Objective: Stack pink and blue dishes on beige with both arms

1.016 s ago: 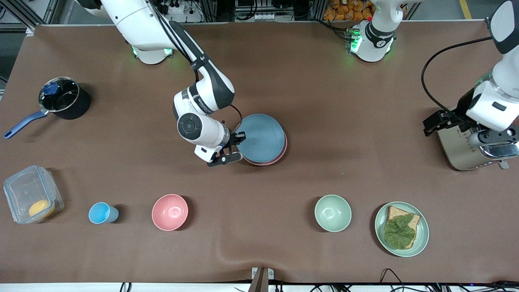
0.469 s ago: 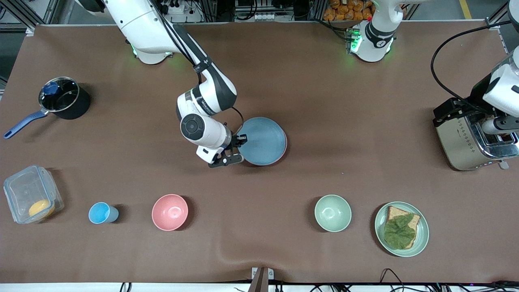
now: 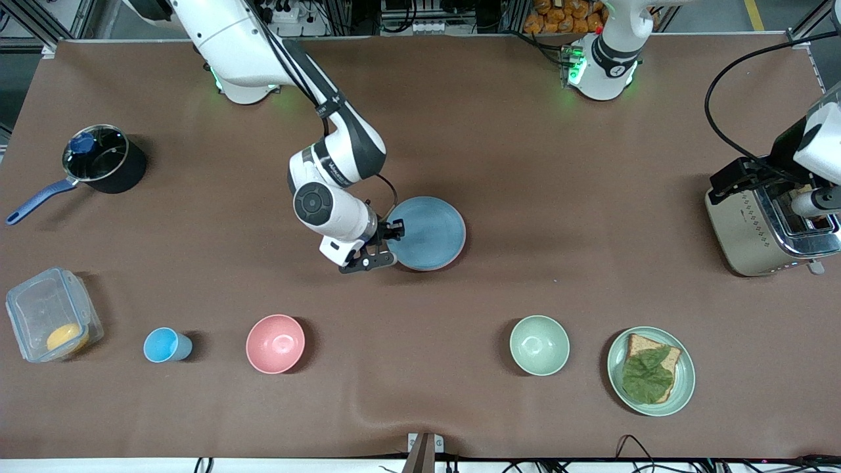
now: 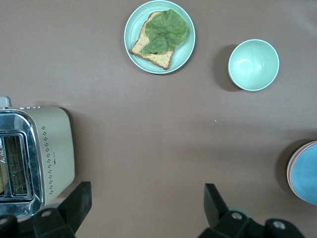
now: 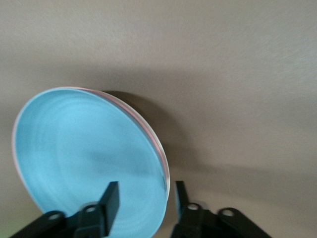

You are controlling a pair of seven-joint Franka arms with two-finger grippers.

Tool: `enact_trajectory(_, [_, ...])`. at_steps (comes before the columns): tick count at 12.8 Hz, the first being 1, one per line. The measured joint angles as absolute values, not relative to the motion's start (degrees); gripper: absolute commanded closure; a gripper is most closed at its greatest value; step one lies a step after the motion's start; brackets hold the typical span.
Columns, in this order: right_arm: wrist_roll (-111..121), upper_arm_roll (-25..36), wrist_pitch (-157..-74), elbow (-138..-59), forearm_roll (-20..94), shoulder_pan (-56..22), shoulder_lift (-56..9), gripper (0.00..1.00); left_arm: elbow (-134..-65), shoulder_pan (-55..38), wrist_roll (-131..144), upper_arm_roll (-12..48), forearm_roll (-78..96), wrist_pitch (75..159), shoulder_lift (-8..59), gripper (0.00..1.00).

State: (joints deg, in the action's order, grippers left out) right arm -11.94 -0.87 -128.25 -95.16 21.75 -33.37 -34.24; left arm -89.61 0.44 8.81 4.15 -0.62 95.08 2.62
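**At the desk's middle, the blue plate lies on top of the stack**

Nearest the front camera runs a row of dishes. At the right arm's end is a clear lidded container [image 3: 52, 323] with something yellow inside. Next come a small blue cup [image 3: 165, 345], a pink bowl [image 3: 275, 343] and a pale green bowl [image 3: 539, 345]. Last, toward the left arm's end, is a pale green plate [image 3: 683, 387] carrying a slice of bread [image 3: 670, 360] under a green leaf [image 3: 645, 376].

Farther from the camera, about mid-desk [image 3: 525, 197], lies the blue plate [image 3: 427, 233], flat on top of the stack. The right wrist view shows the pink plate [image 5: 130, 111] as a thin line under its rim. Below that is a pale edge that appears to be the beige plate [image 5: 163, 161], though only a sliver shows.

The right claw [image 5: 146, 191] is at the stack's rim on the side toward the right arm's end. Its fingers [image 5: 111, 198] are spread, one over the blue plate's face and one outside the rim, with a gap far wider than the rim. They straddle it without clamping.

At the left arm's end stands a silver toaster [image 3: 749, 230], well apart from the stack. The left claw [image 4: 147, 191] hangs over the desk just beside it, fingers spread wide and empty.

Farthest from the camera, at the right arm's end, sits a black saucepan [image 3: 105, 161] with a blue handle.
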Motion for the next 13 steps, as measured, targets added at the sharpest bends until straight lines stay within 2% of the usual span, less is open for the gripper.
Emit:
enact_trajectory(4, [-10.73, 0.86, -114.17, -93.90, 18.34, -26.17, -24.26, 0.00, -89.58, 0.44, 8.81, 4.19, -0.62, 95.04, 2.62, 0.00])
enact_trajectory(7, [2.14, 1.52, -106.32, -93.90, 13.15, -16.42, -19.33, 0.00, -89.36, 0.45, 8.81, 4.18, -0.59, 95.03, 2.63, 0.00])
enact_trajectory(10, [13.24, 1.80, -94.79, -90.48, 8.88, -4.70, -12.87, 0.00, -88.67, 0.44, 8.81, 4.20, -0.59, 94.49, 2.58, 0.00])
enact_trajectory(13, [13.87, 1.77, -88.31, -88.52, 4.25, -0.04, -4.45, 0.00, -88.54, 0.44, 8.81, 4.20, -0.59, 93.72, 2.57, 0.00])
